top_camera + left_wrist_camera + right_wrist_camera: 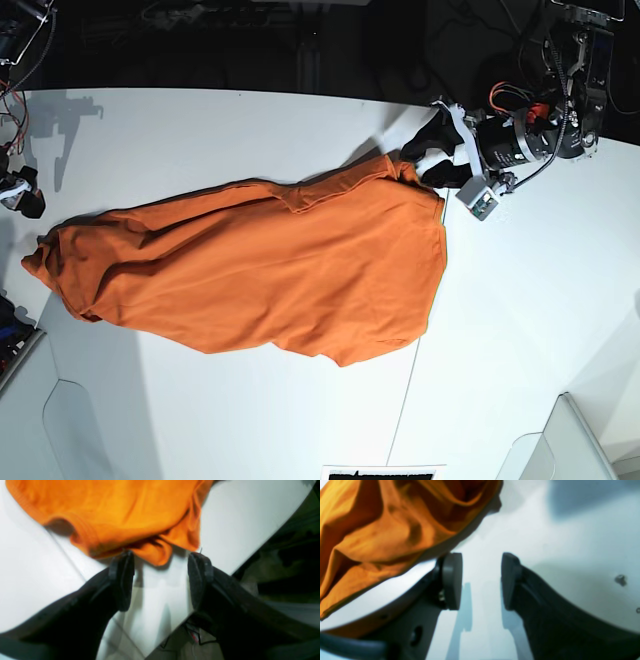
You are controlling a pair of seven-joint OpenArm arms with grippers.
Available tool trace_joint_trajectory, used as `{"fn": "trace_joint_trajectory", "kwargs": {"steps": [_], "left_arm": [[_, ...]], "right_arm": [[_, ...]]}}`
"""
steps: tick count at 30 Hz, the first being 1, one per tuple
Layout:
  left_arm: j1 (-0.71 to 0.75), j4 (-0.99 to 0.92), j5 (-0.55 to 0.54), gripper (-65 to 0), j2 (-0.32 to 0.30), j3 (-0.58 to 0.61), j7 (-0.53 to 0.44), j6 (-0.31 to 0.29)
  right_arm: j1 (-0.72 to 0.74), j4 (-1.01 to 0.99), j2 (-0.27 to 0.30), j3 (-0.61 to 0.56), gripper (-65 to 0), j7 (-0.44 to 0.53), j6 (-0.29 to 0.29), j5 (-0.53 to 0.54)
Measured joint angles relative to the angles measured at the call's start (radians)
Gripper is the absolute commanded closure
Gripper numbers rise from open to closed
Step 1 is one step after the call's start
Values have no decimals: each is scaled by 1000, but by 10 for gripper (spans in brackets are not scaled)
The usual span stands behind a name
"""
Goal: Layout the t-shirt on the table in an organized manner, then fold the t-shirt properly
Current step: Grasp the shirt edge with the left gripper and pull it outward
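Observation:
The orange t-shirt [270, 270] lies crumpled and stretched sideways across the white table [200, 130]. My left gripper [425, 160] is open at the shirt's upper right corner. In the left wrist view the open left gripper [161, 561] has a folded hem of the shirt [112, 512] right at its fingertips, and nothing is pinched. My right gripper [24, 196] is at the far left edge, beside the shirt's left end. In the right wrist view the right gripper [481, 560] is open and empty over bare table [570, 542], with the shirt [382, 530] up to its left.
The table edge [252, 555] runs close to my left gripper, with dark floor beyond. A thin dark seam [415, 370] crosses the table. Cables and electronics [560, 60] sit at the back right. A white panel [575, 445] lies at the front right corner.

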Motion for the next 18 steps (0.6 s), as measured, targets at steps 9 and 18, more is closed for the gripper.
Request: {"fn": "trace_joint_trajectory", "kwargs": {"steps": [9, 18], "left_arm": [[-26, 6, 150, -366, 13, 141, -83, -1], [-84, 6, 173, -365, 13, 143, -98, -1]], "right_arm": [[0, -50, 0, 0, -257, 8, 0, -1], [0, -58, 0, 0, -256, 8, 0, 0]]}}
